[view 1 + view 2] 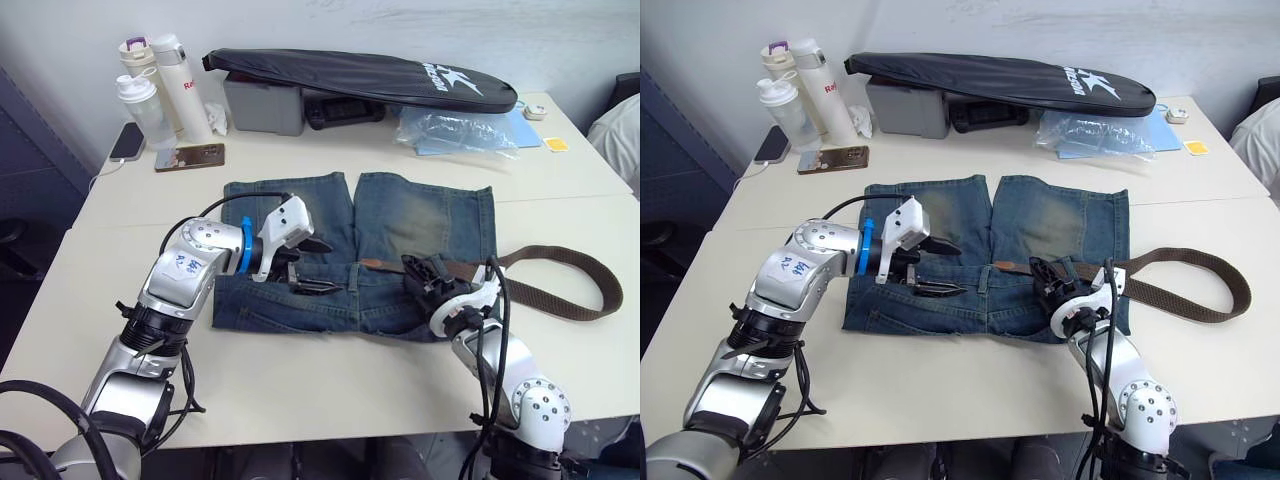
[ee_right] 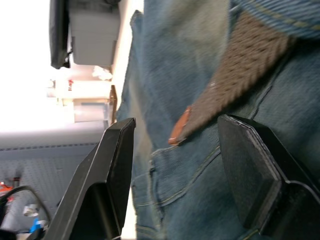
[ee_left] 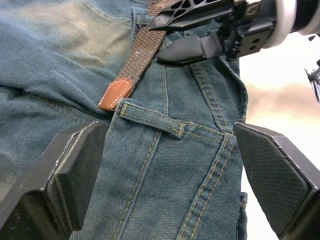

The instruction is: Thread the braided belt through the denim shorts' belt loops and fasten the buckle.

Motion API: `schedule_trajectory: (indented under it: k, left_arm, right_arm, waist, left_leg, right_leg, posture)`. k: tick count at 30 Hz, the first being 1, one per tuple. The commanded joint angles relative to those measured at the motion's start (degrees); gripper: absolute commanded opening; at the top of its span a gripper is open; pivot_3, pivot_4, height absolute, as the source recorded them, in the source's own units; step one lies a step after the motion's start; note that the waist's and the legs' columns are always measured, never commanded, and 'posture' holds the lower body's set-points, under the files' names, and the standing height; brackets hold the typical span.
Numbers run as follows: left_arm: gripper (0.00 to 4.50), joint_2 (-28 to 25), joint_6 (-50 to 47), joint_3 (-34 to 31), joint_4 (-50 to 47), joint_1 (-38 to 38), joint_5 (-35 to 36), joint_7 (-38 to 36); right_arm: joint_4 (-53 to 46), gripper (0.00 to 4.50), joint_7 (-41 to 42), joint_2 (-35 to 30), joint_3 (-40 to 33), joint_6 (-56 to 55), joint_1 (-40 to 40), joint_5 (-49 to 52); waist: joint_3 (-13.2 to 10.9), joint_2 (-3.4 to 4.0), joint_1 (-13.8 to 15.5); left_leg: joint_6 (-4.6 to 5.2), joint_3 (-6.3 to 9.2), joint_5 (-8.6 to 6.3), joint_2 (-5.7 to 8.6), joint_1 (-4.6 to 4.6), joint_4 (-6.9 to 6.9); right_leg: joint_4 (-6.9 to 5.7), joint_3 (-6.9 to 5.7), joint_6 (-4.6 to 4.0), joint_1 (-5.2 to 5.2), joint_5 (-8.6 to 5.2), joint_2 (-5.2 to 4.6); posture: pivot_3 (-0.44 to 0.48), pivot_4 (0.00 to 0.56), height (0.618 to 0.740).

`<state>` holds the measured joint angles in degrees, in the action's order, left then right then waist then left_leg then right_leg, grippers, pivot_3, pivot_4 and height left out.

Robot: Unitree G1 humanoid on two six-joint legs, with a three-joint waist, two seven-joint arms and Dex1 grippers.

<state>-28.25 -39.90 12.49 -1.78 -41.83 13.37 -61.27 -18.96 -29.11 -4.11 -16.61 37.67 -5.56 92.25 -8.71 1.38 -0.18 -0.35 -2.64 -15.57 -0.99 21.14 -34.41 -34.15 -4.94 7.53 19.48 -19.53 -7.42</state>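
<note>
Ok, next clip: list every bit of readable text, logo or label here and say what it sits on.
White lettering with a star logo on the black racket bag: too blurred to read.
"Ro", red, cut off, on the white bottle.
Blue marks on the sticker on the left arm: unreadable.
The denim shorts and braided belt show no text.

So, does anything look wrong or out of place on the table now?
Most of the braided belt trails off the denim shorts in a loose loop on the robot's right. Its tan tip lies short of the next belt loop.
</note>
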Motion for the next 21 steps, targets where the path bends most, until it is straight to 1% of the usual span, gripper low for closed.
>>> schedule_trajectory:
  k: [1,7,15,18,21]
  left_arm:
    - [4.5,-0.6,1.2,0.0,-0.8,-0.6,0.4,0.3]
    - [4.5,-0.2,1.1,0.1,-0.9,-0.7,0.6,0.8]
    - [4.5,-0.3,1.3,0.5,-1.0,-0.6,0.6,0.9]
    - [4.5,-0.6,1.6,0.6,-0.7,-0.7,0.4,0.9]
    - [4.5,-0.7,1.6,0.5,-1.0,-0.3,0.5,0.9]
  right_arm:
    - [1.0,2.81,1.5,-0.8,0.3,-0.9,-0.6,-0.7]
    - [5.2,2.81,3.1,1.1,-1.1,-5.1,-3.1,-3.2]
    - [11.1,2.81,5.6,3.4,-0.6,-7.5,-5.9,-7.9]
    - [12.6,2.1,5.4,4.7,-1.6,-9.4,-6.4,-9.2]
    - [11.9,0.71,6.6,5.6,-1.9,-9.9,-6.2,-9.4]
  waist:
    - [0.0,0.0,0.0]
    - [0.0,-0.02,0.0]
    - [0.1,-0.18,0.0]
    - [0.2,-0.29,0.0]
    - [0.3,-0.39,0.0]
  left_leg:
    - [0.0,-0.01,0.0,-0.01,-0.01,0.0]
    - [0.01,-0.02,0.0,-0.03,-0.01,-0.01]
    - [0.01,-0.04,0.0,-0.05,-0.06,-0.02]
    - [0.01,-0.06,-0.01,-0.06,-0.07,-0.02]
    - [0.01,-0.07,-0.01,-0.06,-0.07,-0.01]
  right_leg:
    - [0.0,0.01,0.0,0.0,0.0,0.01]
    - [-0.02,0.03,0.0,-0.01,0.0,0.0]
    - [-0.06,0.08,0.0,-0.01,0.0,0.0]
    - [-0.06,0.11,0.0,-0.01,0.0,0.0]
    - [-0.06,0.16,0.0,-0.01,0.0,-0.01]
  posture:
    - [0.0,0.15,0.74]
    - [0.0,0.15,0.74]
    - [0.0,0.15,0.74]
    - [0.0,0.15,0.74]
    - [0.0,0.15,0.74]
